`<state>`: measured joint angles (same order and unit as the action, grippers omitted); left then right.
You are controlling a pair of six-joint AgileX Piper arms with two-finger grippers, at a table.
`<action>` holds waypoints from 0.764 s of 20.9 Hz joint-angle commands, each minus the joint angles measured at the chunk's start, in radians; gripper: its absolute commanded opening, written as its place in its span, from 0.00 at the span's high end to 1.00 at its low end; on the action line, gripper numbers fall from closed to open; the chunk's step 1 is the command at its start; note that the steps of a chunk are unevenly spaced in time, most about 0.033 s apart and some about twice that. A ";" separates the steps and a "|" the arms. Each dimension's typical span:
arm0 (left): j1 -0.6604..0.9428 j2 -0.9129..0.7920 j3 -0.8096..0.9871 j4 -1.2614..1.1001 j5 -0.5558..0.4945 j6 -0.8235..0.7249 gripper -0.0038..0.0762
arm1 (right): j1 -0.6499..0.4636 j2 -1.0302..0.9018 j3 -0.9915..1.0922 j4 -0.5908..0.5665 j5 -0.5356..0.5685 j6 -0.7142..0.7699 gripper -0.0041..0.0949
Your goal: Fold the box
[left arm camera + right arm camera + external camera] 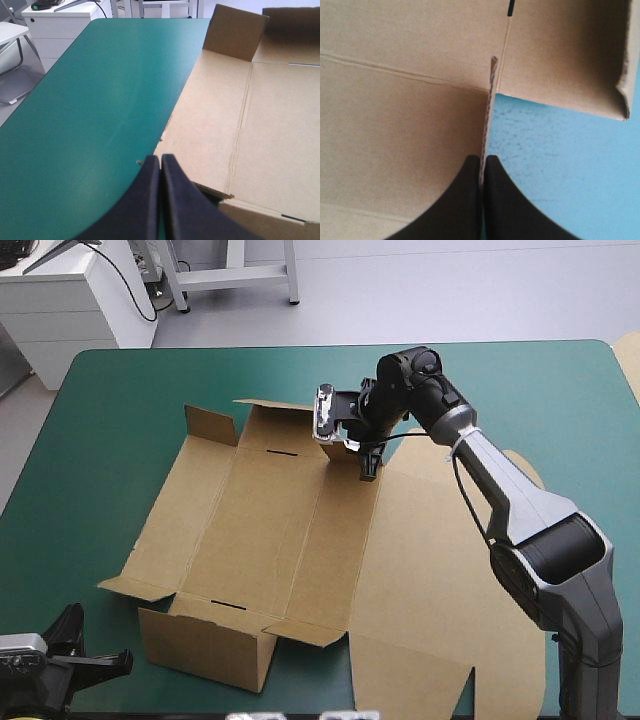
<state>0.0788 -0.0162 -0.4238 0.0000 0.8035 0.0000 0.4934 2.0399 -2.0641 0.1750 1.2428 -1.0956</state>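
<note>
1. Black-fingered left claw (118, 660) sits over the table's (110, 410) near left corner, pinched together on nothing, just beside the box's left panel.
2. Brown box (270, 530) lies mid-table, half built: its near wall stands up, small flaps rise at the far side, and the lid lies flat toward the right edge.
3. Right claw (368, 470) clamps an upright flap at the box's far side.

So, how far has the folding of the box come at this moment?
Done: the near wall of the box stands upright, and a far-left corner flap is raised. In hand: the right gripper is shut on a thin upright flap at the far side. Left: the wide lid panel lies flat; the left gripper is shut, holding nothing.
</note>
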 commanded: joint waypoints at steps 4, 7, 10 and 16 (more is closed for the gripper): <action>0.002 -0.009 -0.021 0.000 -0.075 0.000 0.96 | 0.000 -0.071 -0.022 -0.012 0.004 -0.294 0.98; 0.002 -0.009 -0.021 0.000 -0.075 0.000 0.96 | 0.000 -0.071 -0.022 0.076 0.004 -0.303 0.98; 0.002 -0.009 -0.021 0.000 -0.075 0.000 0.96 | 0.000 -0.069 -0.022 0.112 0.001 -0.293 0.98; 0.002 -0.009 -0.021 0.000 -0.075 0.000 0.96 | 0.000 -0.024 -0.022 0.108 -0.092 -0.123 0.98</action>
<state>0.0788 -0.0162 -0.4238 0.0000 0.8035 0.0000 0.4934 2.0527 -2.0610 0.2546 1.2247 -1.2928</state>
